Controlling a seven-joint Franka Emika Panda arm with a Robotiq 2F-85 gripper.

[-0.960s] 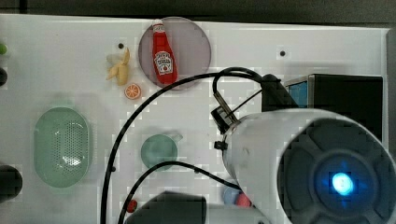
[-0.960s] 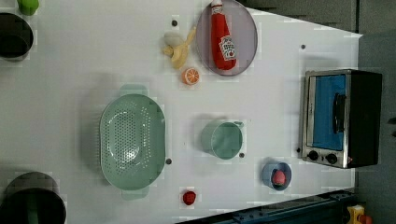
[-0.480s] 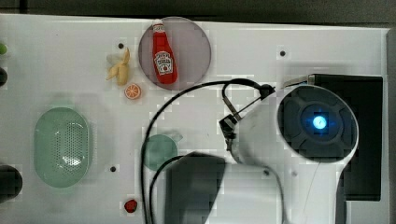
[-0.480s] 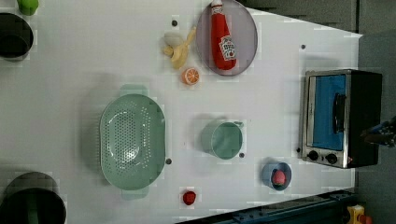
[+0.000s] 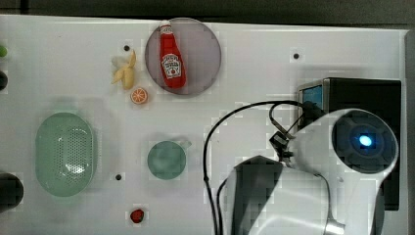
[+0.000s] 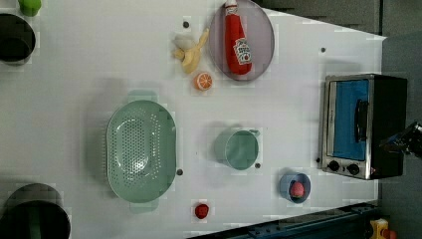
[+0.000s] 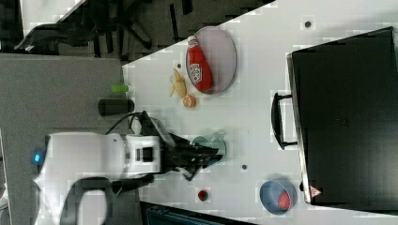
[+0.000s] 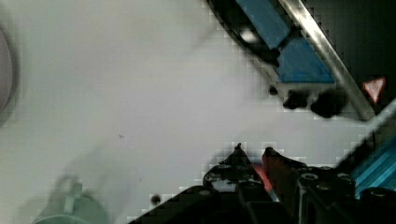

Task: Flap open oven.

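Oven point(image 5: 364, 93): sitting at the top view's right end of the white table point(image 5: 254, 73), partly hidden under the arm's white body. Looking closed, judging by the left view point(image 6: 348, 114), with the silver-framed bluish glass lying flush in the black box. Showing a row of small black knobs point(image 6: 343, 167) beside the glass, and a red warning triangle at one corner in the wrist view point(image 8: 299, 65).

Gripper point(image 7: 211, 157): hovering over the table in the right view, pointing toward the right view's right, straight at the oven's point(image 7: 347, 117) front. Keeping its fingertips point(image 8: 238, 150) narrowly apart in the wrist view, with bare table showing through the slit and nothing clamped between them point(image 8: 253, 151).

Now the relation that matters. Handle point(image 7: 278, 119): standing proud of the door as a curved bar, lying to the right view's right of the fingers, apart from them with open table between. Running its long axis along the door's width, so up and down in the right view, crosswise to the line of approach. Sitting also a little toward the right view's top from where the fingers are aiming.

Probably calling for a reach across that gap, a shift along the door to meet the bar's middle, then hooking or pinching it and pulling away and down.

Crowding things slightly: green cup point(image 7: 209, 142) just beside the fingers, blue bowl point(image 7: 278, 197) near the oven's corner.
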